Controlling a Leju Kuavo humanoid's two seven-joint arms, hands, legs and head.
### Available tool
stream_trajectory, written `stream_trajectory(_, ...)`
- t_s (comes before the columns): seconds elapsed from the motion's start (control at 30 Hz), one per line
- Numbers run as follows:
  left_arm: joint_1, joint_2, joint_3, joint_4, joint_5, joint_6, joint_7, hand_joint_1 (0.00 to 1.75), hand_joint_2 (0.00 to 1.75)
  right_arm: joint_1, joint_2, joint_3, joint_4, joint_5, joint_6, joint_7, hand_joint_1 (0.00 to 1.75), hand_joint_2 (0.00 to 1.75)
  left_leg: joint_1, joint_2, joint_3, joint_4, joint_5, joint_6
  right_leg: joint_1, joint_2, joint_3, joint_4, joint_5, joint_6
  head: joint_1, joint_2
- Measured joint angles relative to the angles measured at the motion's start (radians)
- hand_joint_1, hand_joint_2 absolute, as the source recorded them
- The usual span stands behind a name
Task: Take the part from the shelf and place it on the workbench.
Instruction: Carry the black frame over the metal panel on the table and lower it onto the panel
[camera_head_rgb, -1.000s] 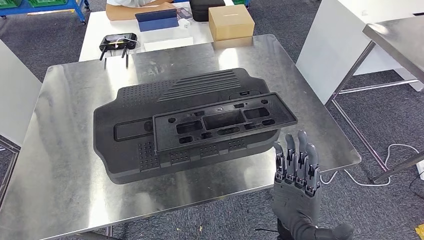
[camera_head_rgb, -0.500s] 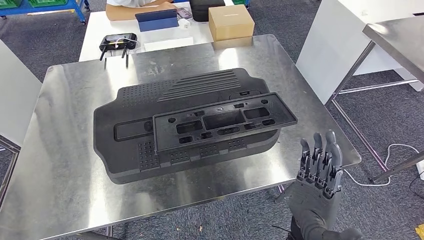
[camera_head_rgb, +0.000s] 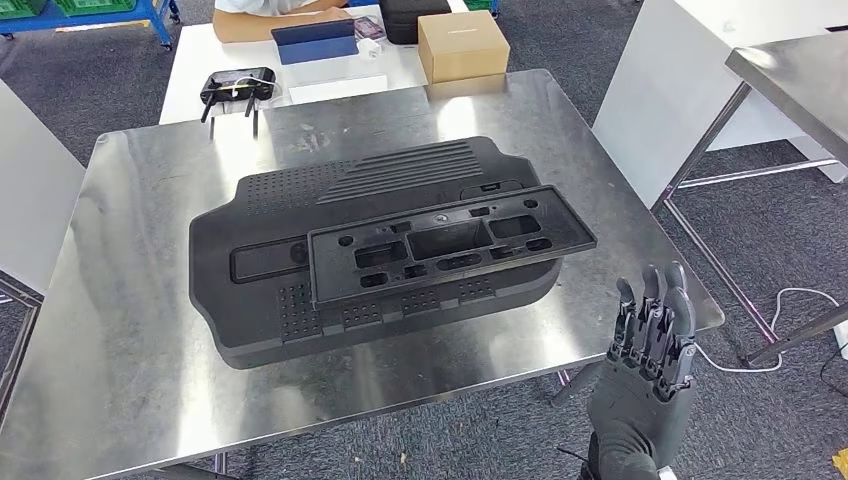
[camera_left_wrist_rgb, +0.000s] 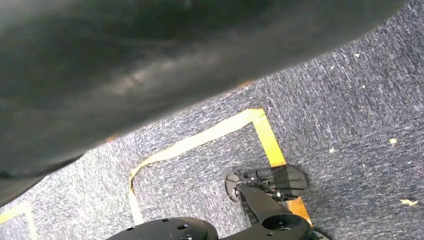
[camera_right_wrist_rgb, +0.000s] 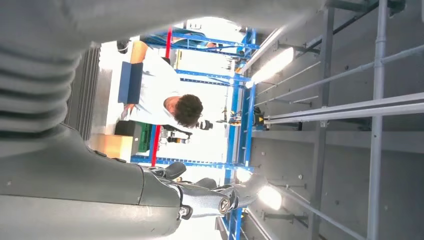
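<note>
A flat black frame part with several cut-outs lies on top of a larger black ribbed panel. Both rest on the steel workbench. My right hand is raised off the bench's near right corner, apart from both parts. Its fingers point up and are spread, and it holds nothing. The right wrist view shows that hand's grey cover and thumb with nothing in them. A dark blurred mass takes up much of the left wrist view above the carpet. I cannot tell from it how my left hand's fingers lie.
Behind the bench stands a white table with a cardboard box, a black controller and a blue case; a person sits there. A second steel table stands at the right. A white cable lies on the carpet.
My right hand has drifted to the right and a little down, away from the bench's front edge. The two black parts have not moved.
</note>
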Motion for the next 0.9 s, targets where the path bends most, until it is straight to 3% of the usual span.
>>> stream_trajectory(0.17,0.0,0.001,0.001,0.0,-0.001,-0.002,0.001,0.0,0.0,-0.001,-0.007,0.009,0.0,0.002,-0.004,0.0,0.0,1.75,-0.004,0.0,0.001,0.004,-0.004,0.012,-0.003,-0.001,0.007,-0.004,0.0,0.009,0.0,0.0)
stream_trajectory(0.23,0.0,0.0,0.002,0.0,-0.002,-0.002,0.001,0.0,0.0,-0.001,-0.01,0.013,-0.002,0.005,-0.007,0.0,0.0,1.75,0.005,-0.001,0.016,-0.011,0.005,0.021,0.001,-0.003,0.006,0.003,-0.007,0.014,0.0,0.0)
stream_trajectory(0.3,0.0,-0.002,0.003,0.0,-0.004,-0.002,0.002,0.0,0.0,-0.003,-0.014,0.015,-0.003,0.007,-0.012,0.0,0.0,1.75,0.017,-0.003,0.031,-0.025,0.014,0.028,0.005,-0.004,-0.028,0.074,-0.042,0.014,0.004,0.0)
stream_trajectory(0.37,0.0,-0.002,0.005,0.0,-0.005,-0.002,0.002,0.0,0.0,-0.005,-0.018,0.016,-0.003,0.008,-0.016,0.0,0.0,1.75,0.019,-0.008,0.032,-0.026,0.015,0.03,0.001,-0.004,-0.093,0.209,-0.094,0.012,0.006,0.0)
stream_trajectory(0.4,0.0,-0.003,0.006,0.0,-0.005,-0.002,0.002,0.0,0.0,-0.005,-0.021,0.016,-0.003,0.008,-0.018,0.0,0.0,1.75,0.019,-0.012,0.031,-0.026,0.015,0.029,-0.002,-0.004,-0.12,0.261,-0.109,0.016,0.006,0.0)
stream_trajectory(0.43,0.0,-0.003,0.007,0.0,-0.006,-0.002,0.002,0.0,0.0,-0.005,-0.024,0.016,-0.003,0.007,-0.019,0.0,0.0,1.75,0.021,-0.017,0.032,-0.026,0.014,0.028,-0.006,-0.004,-0.13,0.277,-0.108,0.024,0.006,0.0)
stream_trajectory(0.47,0.001,-0.004,0.008,0.0,-0.007,-0.002,0.002,0.0,0.0,-0.005,-0.026,0.016,-0.003,0.007,-0.02,0.0,0.0,1.75,0.024,-0.024,0.033,-0.025,0.012,0.025,-0.011,-0.004,-0.118,0.25,-0.092,0.036,0.006,0.0)
stream_trajectory(0.53,0.001,-0.006,0.008,0.0,-0.008,-0.002,0.002,0.0,0.0,-0.005,-0.029,0.016,-0.003,0.006,-0.02,0.0,0.0,1.75,0.031,-0.04,0.038,-0.022,0.006,0.013,-0.023,0.008,-0.046,0.105,-0.037,0.064,0.008,0.0)
stream_trajectory(0.57,0.0,-0.006,0.008,0.0,-0.009,-0.002,0.002,0.0,0.0,-0.006,-0.03,0.017,-0.003,0.005,-0.02,0.0,0.0,1.75,0.031,-0.048,0.038,-0.02,0.002,0.004,-0.026,0.017,-0.009,0.04,-0.018,0.067,0.011,0.0)
stream_trajectory(0.63,0.001,-0.005,0.009,-0.001,-0.01,-0.001,0.002,0.0,0.0,-0.007,-0.032,0.018,-0.003,0.004,-0.021,0.0,0.0,1.75,0.029,-0.058,0.037,-0.019,-0.004,-0.012,-0.024,0.029,0.023,-0.014,-0.008,0.054,0.013,0.0)
stream_trajectory(0.7,0.001,-0.005,0.009,-0.001,-0.01,0.0,0.002,0.0,0.0,-0.008,-0.033,0.02,-0.003,0.003,-0.021,0.0,0.0,1.75,0.032,-0.062,0.038,-0.021,-0.006,-0.023,-0.019,0.022,0.026,-0.012,-0.01,0.031,0.011,0.0)
stream_trajectory(0.77,0.002,-0.005,0.009,-0.001,-0.011,0.0,0.002,0.0,0.0,-0.008,-0.033,0.022,-0.003,0.003,-0.02,0.0,0.0,1.75,0.037,-0.044,0.027,0.01,-0.026,-0.029,-0.021,0.011,0.03,-0.013,-0.013,0.014,0.01,0.0)
stream_trajectory(0.83,0.001,-0.005,0.009,-0.001,-0.011,0.0,0.002,0.0,0.0,-0.008,-0.033,0.023,-0.003,0.003,-0.02,0.0,0.0,1.75,0.036,-0.016,-0.028,0.126,-0.083,-0.031,-0.018,-0.004,0.037,-0.014,-0.018,-0.002,0.008,0.0)
stream_trajectory(0.9,0.001,-0.006,0.009,0.0,-0.012,0.0,0.002,0.0,0.0,-0.008,-0.033,0.023,-0.002,0.003,-0.02,0.0,0.0,1.75,0.036,-0.007,-0.105,0.263,-0.133,-0.03,-0.012,-0.019,0.042,-0.014,-0.023,-0.011,0.007,0.0)
